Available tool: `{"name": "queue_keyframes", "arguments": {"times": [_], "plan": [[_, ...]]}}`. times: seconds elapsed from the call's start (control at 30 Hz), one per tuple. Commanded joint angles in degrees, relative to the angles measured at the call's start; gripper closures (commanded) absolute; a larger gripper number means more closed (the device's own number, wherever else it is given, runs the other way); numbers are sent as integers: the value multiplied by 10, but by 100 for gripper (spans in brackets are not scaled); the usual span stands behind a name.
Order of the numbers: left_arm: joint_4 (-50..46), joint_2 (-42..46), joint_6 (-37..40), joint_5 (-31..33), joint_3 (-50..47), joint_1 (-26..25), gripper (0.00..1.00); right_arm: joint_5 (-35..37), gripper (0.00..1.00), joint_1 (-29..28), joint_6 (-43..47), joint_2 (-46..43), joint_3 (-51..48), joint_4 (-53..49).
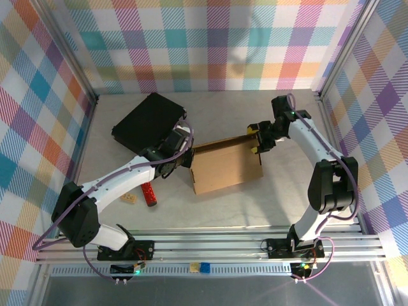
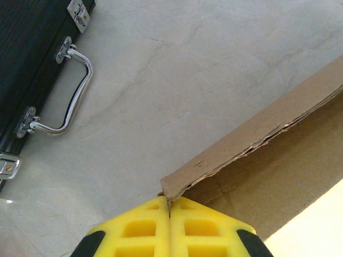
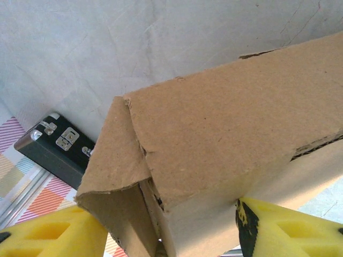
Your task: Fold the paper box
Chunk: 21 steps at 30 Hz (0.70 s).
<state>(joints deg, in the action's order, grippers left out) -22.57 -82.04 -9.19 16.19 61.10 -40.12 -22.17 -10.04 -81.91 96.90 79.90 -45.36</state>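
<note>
A pale grey marbled table [image 1: 255, 210] carries a brown cardboard box [image 1: 226, 167] near its middle, a black case [image 1: 146, 118] at the back left, and a small red cylinder [image 1: 148, 194] just beside a tan block [image 1: 129, 199] at the front left.

Top cam: fixed, high behind the arm bases [image 1: 121, 248], looking down and forward over the whole table [image 1: 268, 204]. Left wrist cam: very near, low, looking past the left hand [image 2: 170, 208] along the box [image 2: 278, 160] edge to the case [image 2: 27, 53]. Right wrist cam: close on the box's other end, case behind. All three share box and case.
</note>
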Motion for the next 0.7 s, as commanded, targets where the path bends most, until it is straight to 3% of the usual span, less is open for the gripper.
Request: {"name": "queue_keyframes", "arguments": {"times": [0.0,0.67], "plan": [[-1,8,15,22,27,-14,100,5,40,4,-7,-21,-22,-13],[36,-33,67,71,93,-29,100,16,61,5,-43,-75,-88,36]]}}
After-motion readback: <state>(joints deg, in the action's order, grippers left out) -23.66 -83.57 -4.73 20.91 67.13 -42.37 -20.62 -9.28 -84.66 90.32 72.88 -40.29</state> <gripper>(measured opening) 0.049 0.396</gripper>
